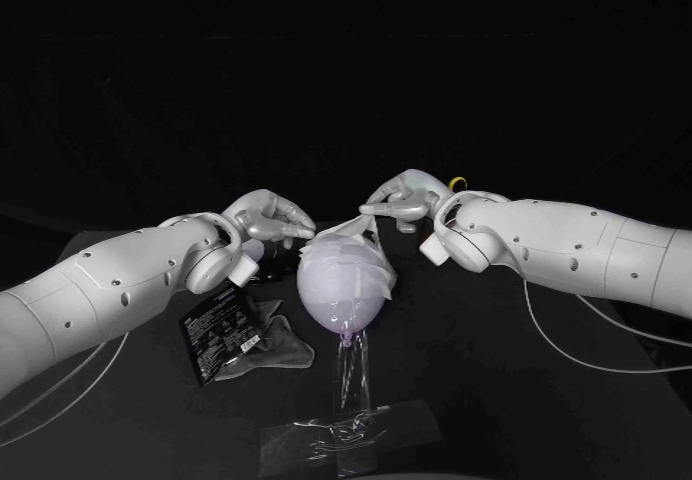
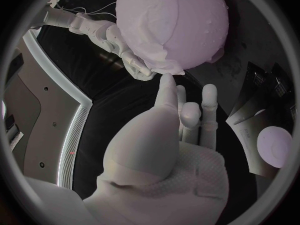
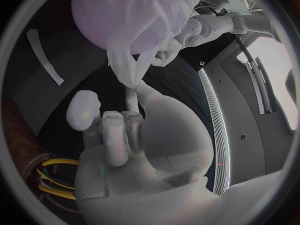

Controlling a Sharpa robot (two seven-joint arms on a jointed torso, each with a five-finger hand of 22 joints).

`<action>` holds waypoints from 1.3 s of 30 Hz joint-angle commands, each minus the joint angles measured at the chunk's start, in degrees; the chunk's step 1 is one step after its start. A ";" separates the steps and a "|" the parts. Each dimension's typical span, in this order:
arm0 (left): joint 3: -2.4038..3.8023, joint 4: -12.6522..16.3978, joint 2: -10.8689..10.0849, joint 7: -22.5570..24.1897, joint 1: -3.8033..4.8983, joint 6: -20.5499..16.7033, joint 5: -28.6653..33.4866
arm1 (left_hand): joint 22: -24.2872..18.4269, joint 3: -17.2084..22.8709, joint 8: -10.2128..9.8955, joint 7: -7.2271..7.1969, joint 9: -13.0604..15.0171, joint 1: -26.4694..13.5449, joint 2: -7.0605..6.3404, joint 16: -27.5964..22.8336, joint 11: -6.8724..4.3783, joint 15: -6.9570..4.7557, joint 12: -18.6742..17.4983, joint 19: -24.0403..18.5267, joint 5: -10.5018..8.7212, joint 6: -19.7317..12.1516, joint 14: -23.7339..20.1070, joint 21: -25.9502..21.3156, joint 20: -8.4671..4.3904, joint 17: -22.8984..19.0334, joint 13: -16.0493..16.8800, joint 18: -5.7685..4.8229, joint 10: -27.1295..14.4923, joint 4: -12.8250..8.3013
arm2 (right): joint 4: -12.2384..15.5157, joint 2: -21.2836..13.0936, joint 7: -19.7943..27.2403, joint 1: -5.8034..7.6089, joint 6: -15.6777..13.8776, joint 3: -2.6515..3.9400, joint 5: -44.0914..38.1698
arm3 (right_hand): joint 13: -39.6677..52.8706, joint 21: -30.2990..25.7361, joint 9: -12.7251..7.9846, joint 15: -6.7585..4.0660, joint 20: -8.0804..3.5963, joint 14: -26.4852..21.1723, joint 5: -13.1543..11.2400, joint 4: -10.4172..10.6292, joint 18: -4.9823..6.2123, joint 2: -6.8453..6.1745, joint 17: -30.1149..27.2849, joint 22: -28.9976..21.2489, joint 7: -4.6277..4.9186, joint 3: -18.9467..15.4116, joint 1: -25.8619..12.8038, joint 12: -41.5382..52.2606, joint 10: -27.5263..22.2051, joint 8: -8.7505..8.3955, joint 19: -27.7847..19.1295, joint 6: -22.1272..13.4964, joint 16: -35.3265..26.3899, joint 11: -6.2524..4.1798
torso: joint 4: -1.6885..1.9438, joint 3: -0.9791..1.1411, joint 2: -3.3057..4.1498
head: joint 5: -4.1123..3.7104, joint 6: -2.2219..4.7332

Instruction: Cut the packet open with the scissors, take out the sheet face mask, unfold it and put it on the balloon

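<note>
Sheet face mask is lying draped over the upper part of the balloon, which is standing on its clear stand between my two hands, just below their fingertips. My right hand is pinching a gathered, twisted corner of the mask, and the strand is running taut from that pinch down to the balloon. I am holding it lifted this way, as I judge it, so that the wet sheet is not sagging or sliding off the far side while the other edge is being settled. My left hand is staying unclamped: in the left wrist view its fingers are bent, the index tip close to the thumb tip, with the thumb tip touching the mask's lower edge where the sheet is meeting the bare balloon. I read this as a smoothing or steadying touch, not a grasp. The packet is lying flat on the table below and outside my left hand, well clear of the balloon and already done with. Yellow loops beside my right wrist are, I judge, the scissors, parked behind the hand and out of the working space. I am judging the task to be at its last step: the twisted corner is needing to be spread flat before I am letting go.
</note>
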 commanded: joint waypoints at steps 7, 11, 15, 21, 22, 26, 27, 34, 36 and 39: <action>0.09 -0.04 -0.09 0.77 0.06 -2.49 1.64 | 0.22 -0.01 0.45 0.17 0.50 0.26 9.05 0.29 -0.34 -0.18 -0.22 -0.21 -0.04 -0.63 -0.45 0.52 -0.51 -0.53 -0.04 0.69 -0.31 -0.52 | 0.00 -0.20 -0.89 0.01 -4.01 0.03 -1.38 | 15.07 0.17 5.47 -0.41 -0.14 6.07 0.36 -0.09 0.01 0.06 15.05 6.99 -0.65 0.65 0.31 0.05 5.87 2.62 0.33 0.09 0.35 -0.44 | 0.03 0.01 -0.02 | 0.03 0.01; 0.09 -0.01 -0.13 0.46 0.06 -2.61 1.77 | 0.25 0.02 0.49 0.19 0.60 0.31 9.06 0.28 -0.34 -0.18 -0.22 -0.22 -0.05 -0.68 -0.51 0.56 -0.53 -0.60 -0.04 0.69 -0.34 -0.55 | 0.00 -0.20 -1.61 0.01 -4.11 0.03 -1.94 | 15.07 0.12 5.53 -0.42 -0.14 6.07 0.36 -0.11 0.02 0.05 15.05 6.98 -0.65 0.69 0.32 0.05 5.87 2.68 0.31 0.04 0.35 -0.45 | 0.02 0.01 -0.04 | 0.05 0.05; 0.09 0.13 -0.16 -0.54 0.07 -2.63 1.89 | 0.37 -0.11 0.52 0.45 1.08 0.00 9.02 0.13 -0.21 -0.10 -0.30 -0.34 -0.07 -1.23 -1.30 0.66 -0.60 -1.60 -0.05 0.67 -0.60 -0.30 | 0.11 -0.22 -1.91 0.01 -4.15 0.03 -2.22 | 15.07 0.06 5.62 -0.43 -0.16 6.07 0.36 -0.14 0.03 0.03 15.05 6.96 -0.66 0.74 0.32 0.05 5.87 2.76 0.30 -0.02 0.35 -0.45 | 0.01 -0.01 -0.02 | 0.06 0.07; 0.08 0.36 -0.03 -2.89 0.08 -1.50 0.26 | -0.14 -4.37 -5.01 2.91 -0.84 -6.24 6.33 -0.61 2.89 2.61 -3.83 -1.17 -0.15 -9.74 -5.38 -0.46 -0.20 -6.66 -1.69 0.48 -4.89 3.88 | 0.41 -0.24 -1.84 0.01 -4.44 0.03 -2.31 | 15.07 -0.01 5.74 -0.45 -0.18 6.07 0.36 -0.19 0.04 -0.02 15.05 6.95 -0.67 0.83 0.34 0.05 5.87 2.89 0.29 -0.13 0.35 -0.47 | 0.06 0.00 -0.04 | 0.10 0.04; 0.08 0.40 0.03 -3.40 0.08 -1.14 -0.15 | -0.28 -4.49 -5.39 3.23 -1.05 -7.27 5.34 -0.91 3.37 3.02 -4.49 -1.33 -0.27 -10.08 -7.26 -0.73 -0.09 -8.92 -2.01 0.44 -5.60 4.40 | 0.49 -0.24 -1.79 0.01 -4.53 0.03 -2.31 | 15.07 -0.01 5.74 -0.45 -0.18 6.07 0.36 -0.19 0.04 -0.02 15.05 6.95 -0.67 0.83 0.34 0.05 5.87 2.89 0.29 -0.13 0.35 -0.47 | 0.06 0.01 -0.05 | 0.12 0.07; 0.07 0.45 0.34 -5.24 0.08 0.06 -1.63 | -0.97 -4.51 -6.74 4.26 -1.88 -10.98 1.95 -1.95 4.50 4.24 -5.87 -2.02 -0.24 -11.23 -11.54 -2.04 0.59 -13.49 -2.84 0.30 -6.92 6.12 | 0.85 -0.32 -1.43 0.01 -5.14 0.03 -2.20 | 15.07 -0.04 5.78 -0.45 -0.18 6.07 0.36 -0.21 0.04 -0.05 15.05 6.94 -0.67 0.85 0.34 0.05 5.87 2.93 0.28 -0.16 0.35 -0.47 | -0.01 -0.01 -0.04 | 0.19 0.17; 0.07 0.44 0.40 -5.49 0.08 0.19 -1.81 | -1.09 -4.50 -6.82 4.33 -1.97 -11.40 1.59 -2.05 4.60 4.36 -5.98 -2.09 -0.19 -11.16 -12.01 -2.24 0.72 -13.95 -2.93 0.30 -7.06 6.31 | 0.92 -0.35 -1.35 0.01 -5.27 0.03 -2.18 | 15.07 -0.04 5.78 -0.45 -0.18 6.07 0.36 -0.21 0.04 -0.05 15.05 6.94 -0.67 0.85 0.34 0.05 5.87 2.93 0.28 -0.16 0.35 -0.47 | -0.01 -0.01 -0.04 | 0.19 0.17; 0.07 0.14 1.01 -7.03 0.09 1.02 -2.72 | -1.39 -4.40 -6.93 4.34 -2.18 -12.10 1.11 -2.08 4.73 4.56 -5.98 -2.16 -0.19 -10.73 -12.39 -2.73 1.06 -14.20 -3.07 0.37 -6.99 6.65 | 2.03 -0.81 -0.50 0.01 -6.49 0.07 -1.83 | 15.07 0.05 5.83 -0.46 -0.19 6.07 0.36 -0.22 0.02 -0.08 15.05 6.97 -0.67 0.86 0.32 0.05 5.87 2.98 0.34 -0.18 0.35 -0.47 | -0.07 0.04 0.00 | 0.26 0.24; 0.07 0.08 1.12 -7.19 0.09 1.18 -2.79 | -1.41 -4.37 -6.92 4.33 -2.19 -12.14 1.11 -2.07 4.73 4.56 -5.95 -2.16 -0.19 -10.64 -12.33 -2.77 1.09 -14.11 -3.08 0.39 -6.95 6.67 | 2.30 -0.91 -0.36 0.01 -6.77 0.09 -1.77 | 15.07 0.21 5.86 -0.46 -0.20 6.07 0.36 -0.23 -0.01 -0.10 15.05 7.02 -0.68 0.88 0.32 0.05 5.87 3.02 0.44 -0.20 0.35 -0.48 | -0.08 0.04 0.01 | 0.26 0.21; 0.07 0.02 1.27 -7.23 0.09 1.52 -2.77 | -1.48 -4.31 -6.89 4.30 -2.22 -12.19 1.11 -2.03 4.70 4.57 -5.82 -2.14 -0.18 -10.41 -12.38 -2.88 1.16 -14.14 -3.06 0.42 -6.79 6.71 | 2.74 -1.05 -0.12 0.01 -7.19 0.14 -1.68 | 15.07 0.25 5.92 -0.47 -0.20 6.07 0.36 -0.25 -0.02 -0.12 15.05 7.03 -0.69 0.91 0.31 0.05 5.87 3.09 0.47 -0.22 0.35 -0.49 | -0.03 0.05 0.00 | 0.26 0.21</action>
